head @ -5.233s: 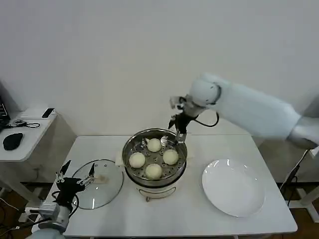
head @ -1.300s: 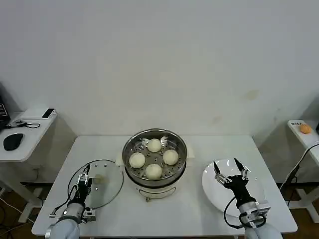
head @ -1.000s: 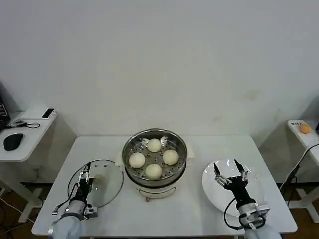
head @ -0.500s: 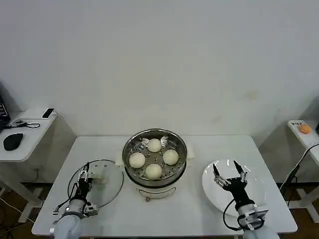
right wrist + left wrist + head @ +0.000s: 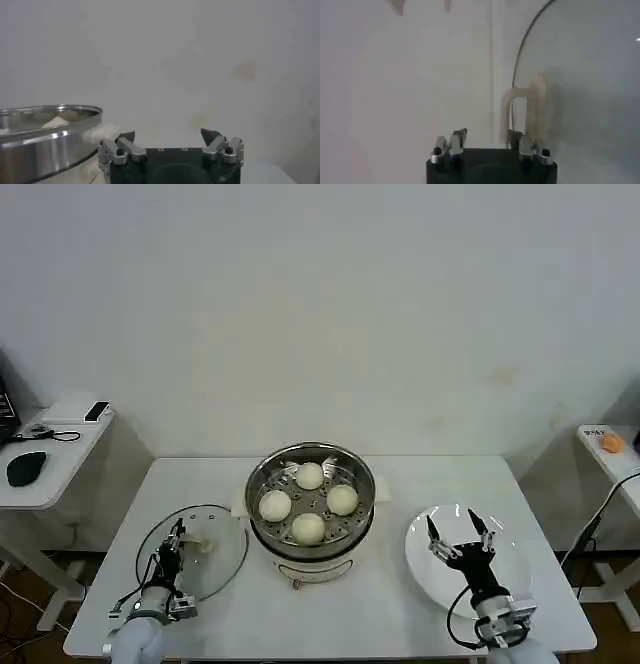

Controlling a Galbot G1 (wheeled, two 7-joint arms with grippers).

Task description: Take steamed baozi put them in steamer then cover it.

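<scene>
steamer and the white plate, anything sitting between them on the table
Nothing. In the head view, the stretch of table between the steamer and the white plate is bare. The right gripper hovers over the plate itself, not in that gap.

Steamer (image 5: 45, 135) cut off by right wrist view's edge; cover (image 5: 580, 90) rim runs beyond left wrist view's edge.

head high overhead, wrists low, tabletop
</scene>
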